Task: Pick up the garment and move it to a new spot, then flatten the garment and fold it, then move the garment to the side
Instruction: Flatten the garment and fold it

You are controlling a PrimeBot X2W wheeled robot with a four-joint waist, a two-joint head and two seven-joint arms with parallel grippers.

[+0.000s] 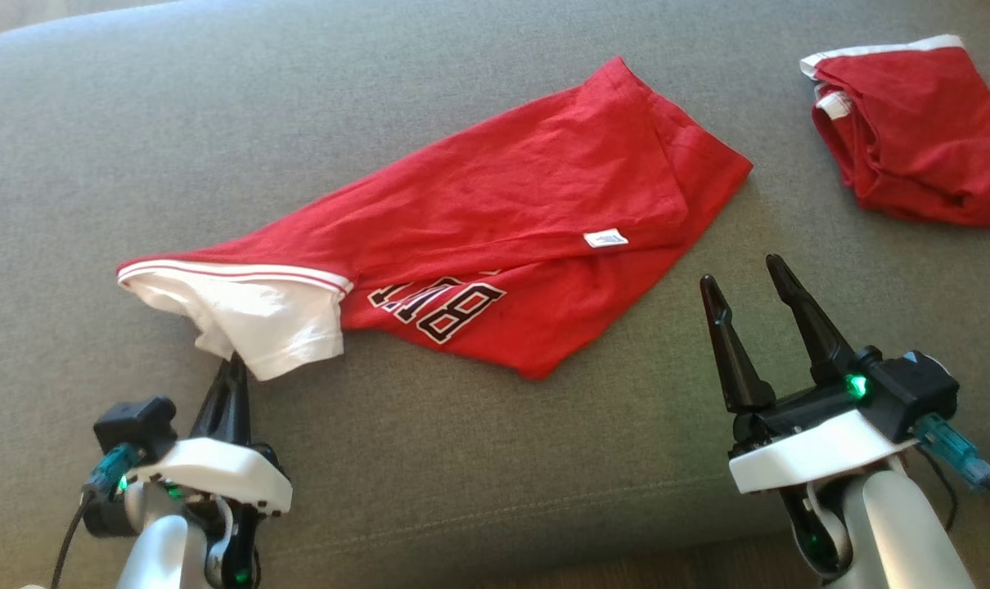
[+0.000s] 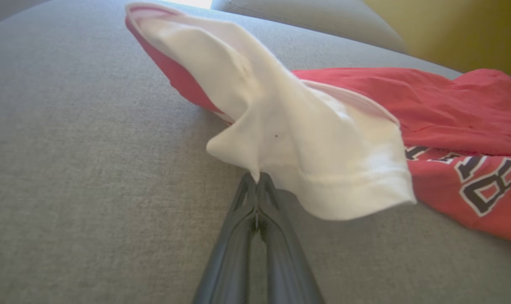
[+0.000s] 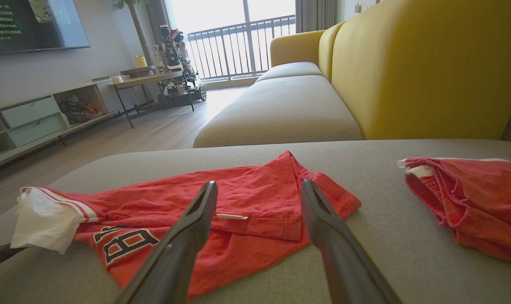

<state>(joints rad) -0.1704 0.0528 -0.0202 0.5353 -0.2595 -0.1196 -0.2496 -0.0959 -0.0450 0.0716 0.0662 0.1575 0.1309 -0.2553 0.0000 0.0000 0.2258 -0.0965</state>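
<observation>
The garment (image 1: 503, 204) is a red T-shirt with white sleeves and black-and-white lettering. It lies crumpled across the grey cushion (image 1: 135, 123), white sleeve (image 1: 258, 319) toward the near left. My left gripper (image 1: 233, 361) is shut on the lower edge of that sleeve. In the left wrist view its fingers (image 2: 255, 179) are pressed together, pinching the white sleeve (image 2: 306, 139), with the red body (image 2: 449, 109) to the right. My right gripper (image 1: 742, 272) stands open above the bare cushion, just off the shirt's right side. In the right wrist view it (image 3: 259, 185) points at the garment (image 3: 154, 202).
A second red garment (image 1: 912, 147) with white trim lies bunched at the far right of the cushion, also seen as a red heap (image 3: 471, 198). A yellow sofa back (image 3: 407, 63) rises behind. The cushion's front edge (image 1: 495, 523) runs close to both wrists.
</observation>
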